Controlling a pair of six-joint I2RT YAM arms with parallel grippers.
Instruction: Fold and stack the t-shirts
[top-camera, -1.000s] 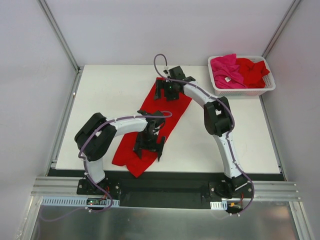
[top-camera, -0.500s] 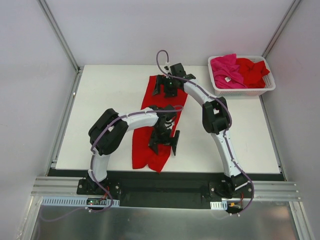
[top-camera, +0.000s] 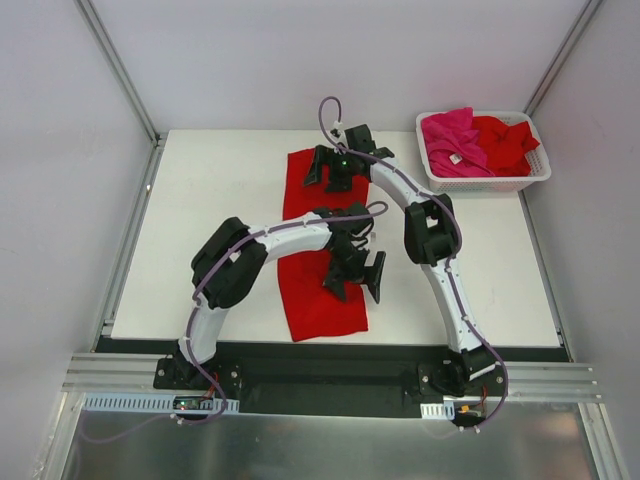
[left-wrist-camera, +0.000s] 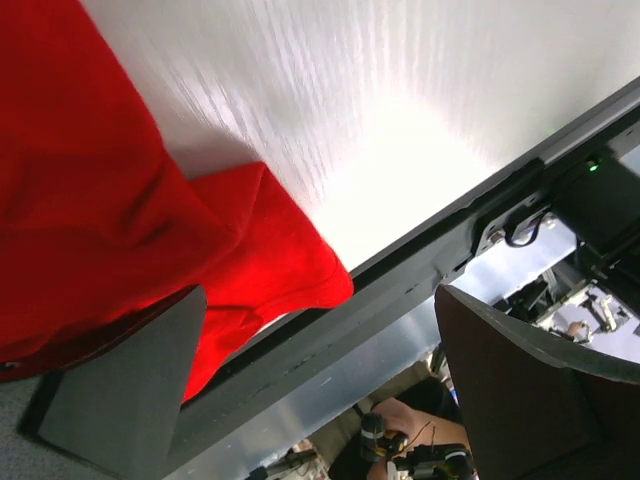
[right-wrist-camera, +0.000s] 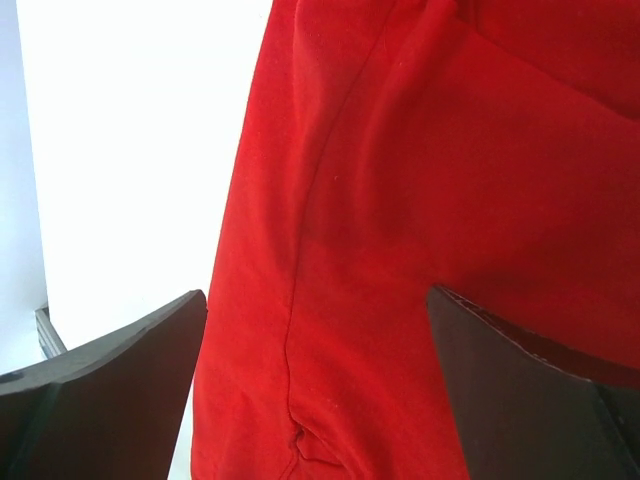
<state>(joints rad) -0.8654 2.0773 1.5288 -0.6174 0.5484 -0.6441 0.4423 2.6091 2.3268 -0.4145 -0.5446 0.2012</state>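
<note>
One red t-shirt lies on the white table as a long folded strip, running from the far middle to the near edge. My left gripper hovers open over the strip's near right side. In the left wrist view the shirt's corner lies at the table edge and nothing sits between the fingers. My right gripper stands open over the strip's far end; its view shows red cloth under the spread fingers. A magenta-pink t-shirt and another red t-shirt lie in the basket.
The white slotted basket stands at the table's far right corner. The black near edge rail runs just below the shirt's near end. Grey walls with metal posts enclose the table on three sides.
The red shirt has swung from a diagonal to a straight strip, its near end sliding right. My left gripper moved right with it; my right gripper shifted slightly left.
</note>
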